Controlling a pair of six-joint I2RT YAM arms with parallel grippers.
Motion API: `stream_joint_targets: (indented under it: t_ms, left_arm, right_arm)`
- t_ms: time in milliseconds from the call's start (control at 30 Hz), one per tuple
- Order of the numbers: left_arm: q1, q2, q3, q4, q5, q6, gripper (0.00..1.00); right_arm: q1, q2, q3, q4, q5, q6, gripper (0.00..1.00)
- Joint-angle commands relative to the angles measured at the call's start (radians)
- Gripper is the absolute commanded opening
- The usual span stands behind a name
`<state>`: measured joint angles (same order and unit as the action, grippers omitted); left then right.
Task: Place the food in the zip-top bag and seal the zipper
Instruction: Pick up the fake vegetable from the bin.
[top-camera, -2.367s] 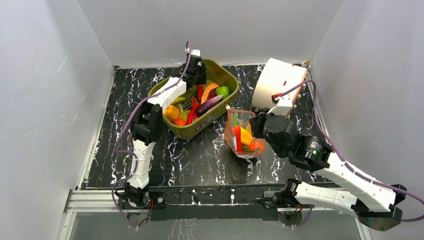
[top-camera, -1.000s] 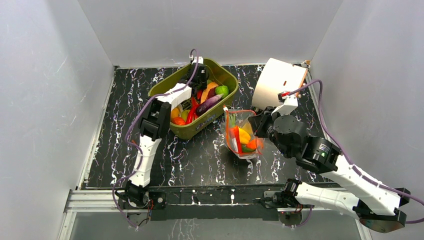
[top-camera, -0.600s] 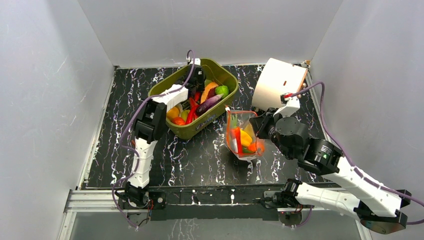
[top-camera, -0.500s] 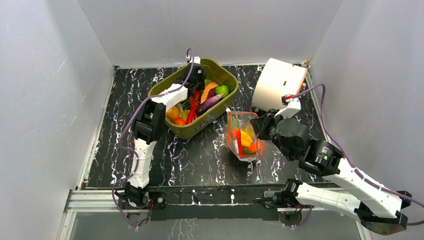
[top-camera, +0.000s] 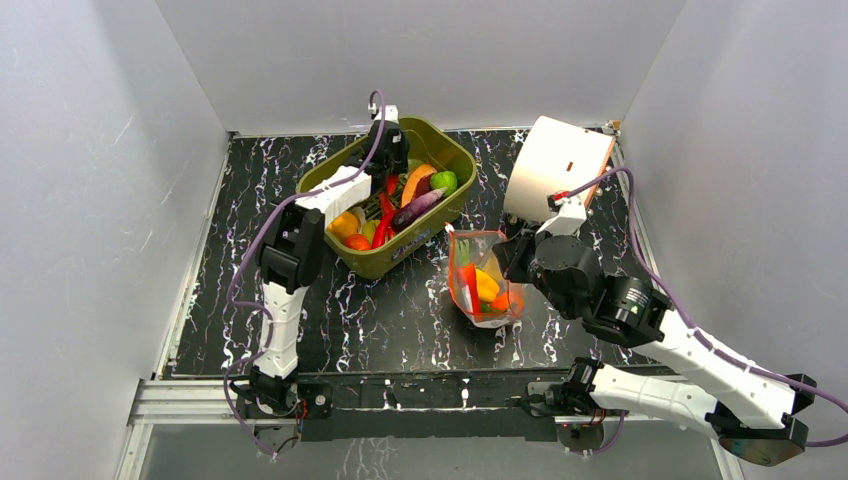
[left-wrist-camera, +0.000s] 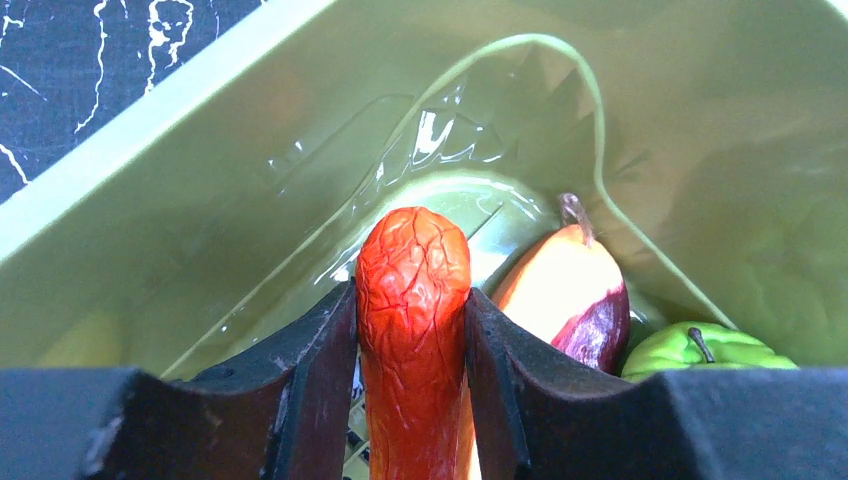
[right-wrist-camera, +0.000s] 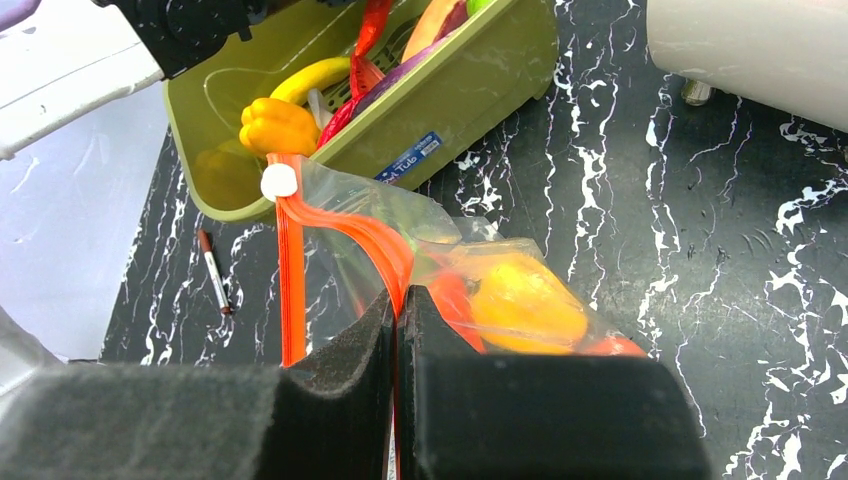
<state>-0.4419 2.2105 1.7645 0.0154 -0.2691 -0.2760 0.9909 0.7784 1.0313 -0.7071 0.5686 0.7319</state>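
White-shelled arms (top-camera: 283, 318) with black joints, purple cables (top-camera: 633, 235), a black left hand (left-wrist-camera: 410, 296) and right hand (right-wrist-camera: 397, 297).

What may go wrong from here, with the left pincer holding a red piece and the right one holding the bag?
1. The left pincer grips the wrinkled red piece with its end sticking out past the tips; it might slip on the way out of the green tub.
2. The right pincer pinches the zipper at one spot only, so the mouth of the bag may sag shut.
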Motion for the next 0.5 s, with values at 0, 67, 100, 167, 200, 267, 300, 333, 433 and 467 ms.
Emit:
stream_joint_targets:
  t_ms: [0, 67, 100, 167, 200, 267, 300, 333, 433, 467]
  left_arm:
    - [0.002, -0.123, -0.009, 0.009, -0.008, 0.003, 0.22]
    - [0.002, -0.15, -0.012, -0.005, -0.004, 0.003, 0.22]
    - [0.002, -0.166, -0.014, -0.012, 0.004, 0.002, 0.22]
    - [0.002, -0.203, -0.015, -0.037, 0.027, -0.005, 0.22]
    - [0.002, -0.225, -0.019, -0.05, 0.055, -0.011, 0.22]
    - [0.002, -0.281, -0.031, -0.071, 0.127, -0.022, 0.22]
    - [0.002, -0.308, -0.037, -0.08, 0.167, -0.028, 0.23]
    - [0.001, -0.334, -0.045, -0.095, 0.208, -0.034, 0.23]
    - [0.0, -0.426, -0.077, -0.135, 0.297, -0.061, 0.23]
    - [0.0, -0.46, -0.09, -0.152, 0.314, -0.075, 0.23]
  right_arm:
    - [0.003, 0.023, 0.067, 0.045, 0.01, -0.007, 0.0]
    - [0.003, 0.032, 0.069, 0.046, 0.007, -0.006, 0.0]
    - [0.003, 0.034, 0.068, 0.049, 0.005, -0.003, 0.0]
    - [0.003, 0.034, 0.062, 0.061, -0.006, 0.003, 0.0]
    - [0.003, 0.031, 0.06, 0.065, -0.014, 0.01, 0.0]
    - [0.003, 0.026, 0.055, 0.068, -0.024, 0.018, 0.0]
    - [0.003, 0.022, 0.053, 0.065, -0.023, 0.019, 0.0]
    - [0.003, 0.018, 0.048, 0.062, -0.019, 0.028, 0.0]
    - [0.003, 0.01, 0.035, 0.061, -0.017, 0.052, 0.0]
    - [0.003, 0.013, 0.034, 0.061, -0.021, 0.06, 0.0]
